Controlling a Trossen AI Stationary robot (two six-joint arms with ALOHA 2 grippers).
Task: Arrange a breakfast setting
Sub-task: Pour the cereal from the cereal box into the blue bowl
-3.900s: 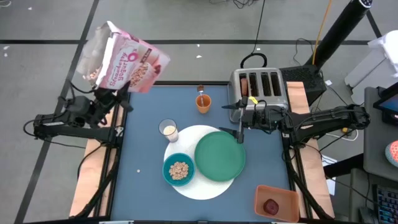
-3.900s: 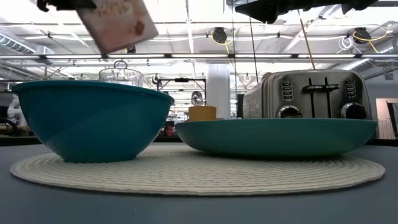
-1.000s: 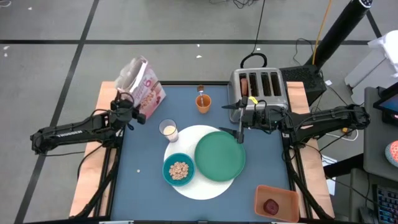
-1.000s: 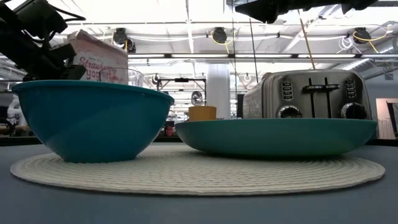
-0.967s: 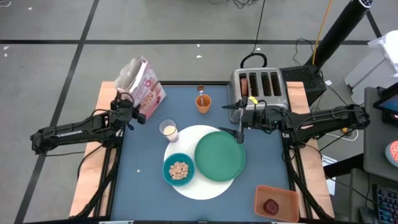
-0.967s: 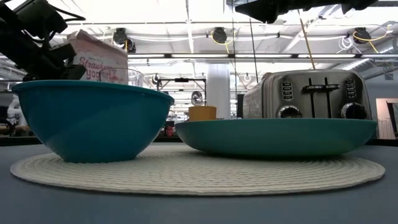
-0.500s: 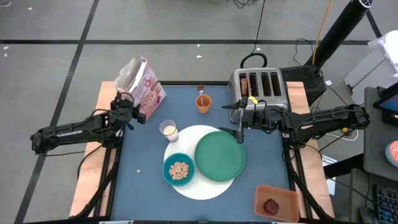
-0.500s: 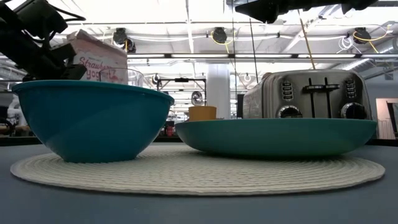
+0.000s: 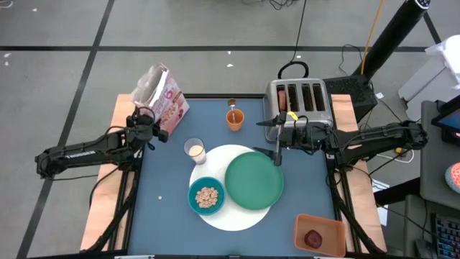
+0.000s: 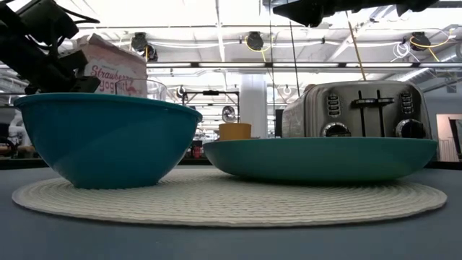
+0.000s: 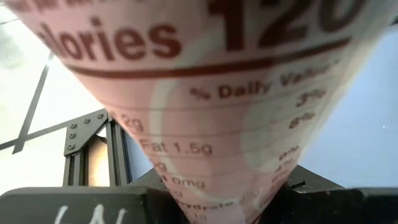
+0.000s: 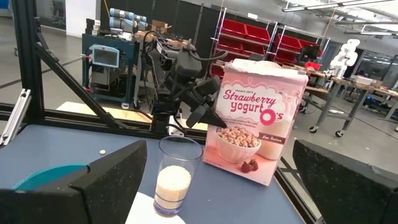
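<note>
Two hands over one blue counter (image 9: 165, 187), catalogued as follows.

Left hand (image 9: 149, 126): at the counter's far left corner, fingers pinching the side of a pink cereal box (image 9: 164, 92). The box stands roughly upright at that corner, its top open; the left wrist view is filled by its nutrition panel.

Right hand (image 9: 277, 141): above the far rim of the large green plate (image 9: 254, 180), just in front of the toaster, fingers spread wide with nothing between them.

Round white mat (image 9: 233, 214): centre of the counter. It carries the large green plate on its right part and the smaller teal bowl (image 9: 207, 196) on its near left part; plate and bowl sit just beside each other. The bowl holds pale cereal pieces; the plate is bare.

Milk glass (image 9: 195, 151): upright at the mat's far left edge, partly filled with white liquid, between the cereal box and the bowl.

Orange cup (image 9: 235, 119): upright near the far edge of the counter, left of the toaster, with a silver spoon (image 9: 232, 106) standing in it.

Silver four-slot toaster (image 9: 300, 100): far right corner; something brown shows in its leftmost slot.

Orange rectangular tray (image 9: 320, 234): near right corner, holding one dark-red fruit (image 9: 313, 238).
</note>
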